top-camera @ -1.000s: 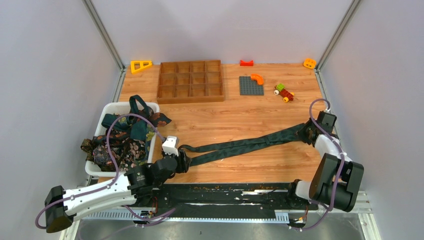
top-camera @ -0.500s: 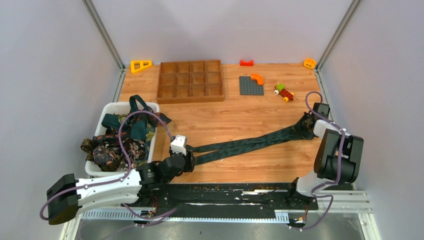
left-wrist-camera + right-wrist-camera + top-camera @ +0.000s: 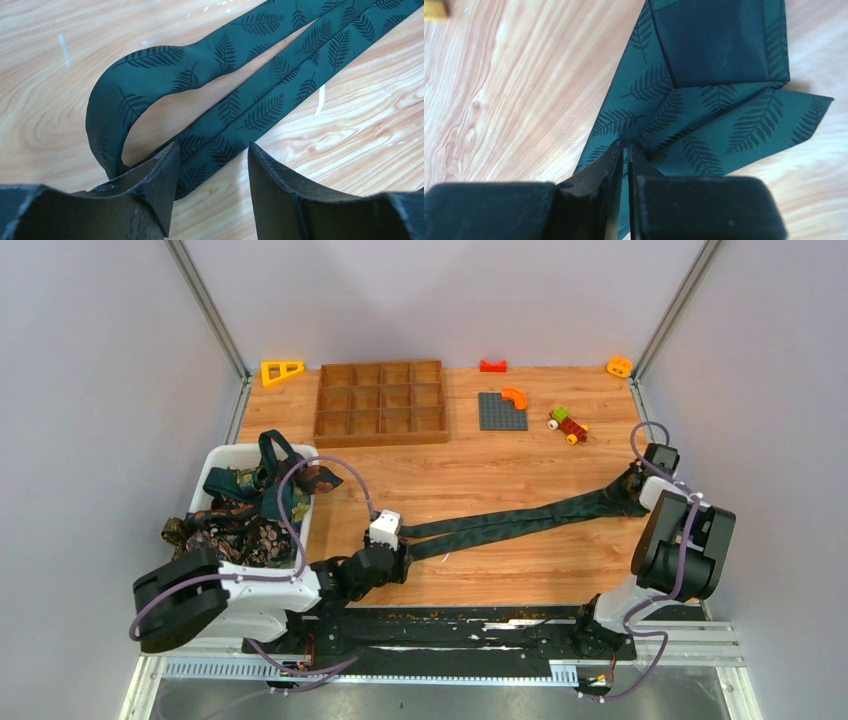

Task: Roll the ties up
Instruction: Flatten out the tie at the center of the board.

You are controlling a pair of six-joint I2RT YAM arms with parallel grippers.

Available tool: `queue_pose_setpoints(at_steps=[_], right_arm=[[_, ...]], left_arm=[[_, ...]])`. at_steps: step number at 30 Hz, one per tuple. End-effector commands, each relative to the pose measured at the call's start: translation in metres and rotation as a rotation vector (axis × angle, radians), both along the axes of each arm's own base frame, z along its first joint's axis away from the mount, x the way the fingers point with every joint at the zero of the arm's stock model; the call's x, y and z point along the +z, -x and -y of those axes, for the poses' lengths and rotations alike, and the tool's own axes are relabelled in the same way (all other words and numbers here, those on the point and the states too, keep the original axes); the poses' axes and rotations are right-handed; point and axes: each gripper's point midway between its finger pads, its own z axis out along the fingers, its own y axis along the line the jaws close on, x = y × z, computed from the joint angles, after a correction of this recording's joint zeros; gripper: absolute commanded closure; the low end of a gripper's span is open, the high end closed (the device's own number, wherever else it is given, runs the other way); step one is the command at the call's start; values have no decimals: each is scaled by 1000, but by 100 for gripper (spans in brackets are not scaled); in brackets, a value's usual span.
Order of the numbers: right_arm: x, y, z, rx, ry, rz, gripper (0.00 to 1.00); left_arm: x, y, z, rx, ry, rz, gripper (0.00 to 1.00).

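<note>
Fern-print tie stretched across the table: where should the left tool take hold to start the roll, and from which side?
Probably the folded bend at the fern-print tie's left end, with the left tool coming from the near left, fingers across the band. There the fabric loops up off the table, offering an edge; along the middle it lies flat. The right tool pins the far end.

The left arm [image 3: 262, 590] and right arm [image 3: 683, 540] have shifted right, seemingly dragging the tie [image 3: 520, 523] along.
</note>
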Motion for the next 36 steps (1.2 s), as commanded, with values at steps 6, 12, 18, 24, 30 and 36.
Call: queue_pose_setpoints(at_steps=[6,12,18,24,30,36], right_arm=[[-6,64,63,-286,128,-107,90],[20,58,62,-272,143,-16,90],[53,51,57,-249,212,82,85],[74,52,34,-166,213,121,72],[88,68,6,-84,194,172,52],[90,73,-22,-1,153,203,47]], left_arm=[[37,-56,56,-46,143,91,41],[72,-59,69,-115,177,106,39],[93,-47,47,-33,231,53,38],[95,-57,31,146,252,9,40],[84,-60,50,262,325,-143,39],[74,-66,68,281,316,-201,33]])
